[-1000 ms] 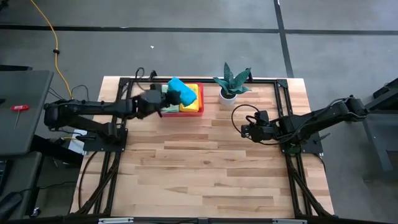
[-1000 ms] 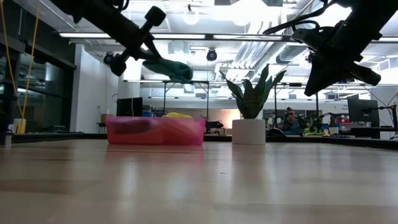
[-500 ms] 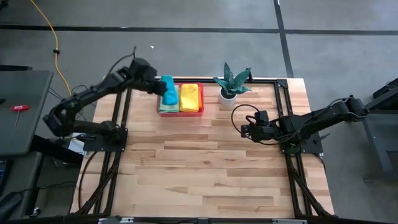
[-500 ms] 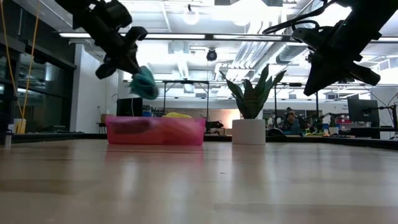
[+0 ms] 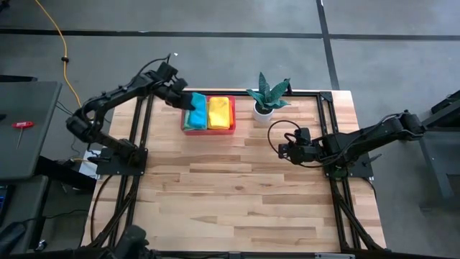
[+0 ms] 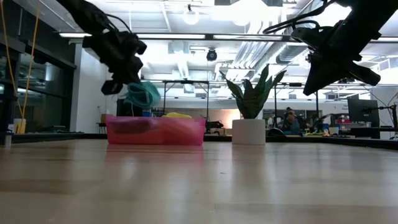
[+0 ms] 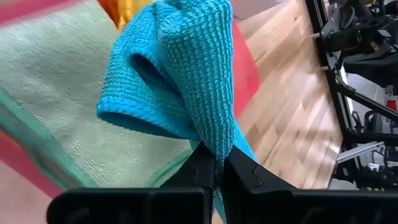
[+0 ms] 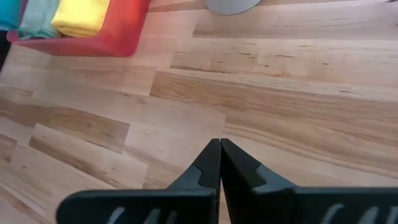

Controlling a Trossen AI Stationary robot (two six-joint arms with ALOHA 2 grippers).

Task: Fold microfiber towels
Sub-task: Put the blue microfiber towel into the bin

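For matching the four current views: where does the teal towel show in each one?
High view: teal towel at the pink tray's left end, in the left gripper.
Low view: hanging above the tray's left part.
Left wrist view: centre, pinched between the fingers.
Right wrist view: a sliver at the top-left corner.
Shared landmark: the pink tray.

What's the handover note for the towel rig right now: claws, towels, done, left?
Left claw: shut on the teal towel, holding it in the air over the left part of the pink tray.
Right claw: shut, empty, hovering above bare table on the right, near the potted plant.
Towels: light green towel lies in the tray under the teal one; a yellow towel lies folded in the tray's right part, with an orange edge next to it. No other towel shows.
Done: none is spread on the table.
Left: teal towel looks folded; likely just needs setting down in the tray.
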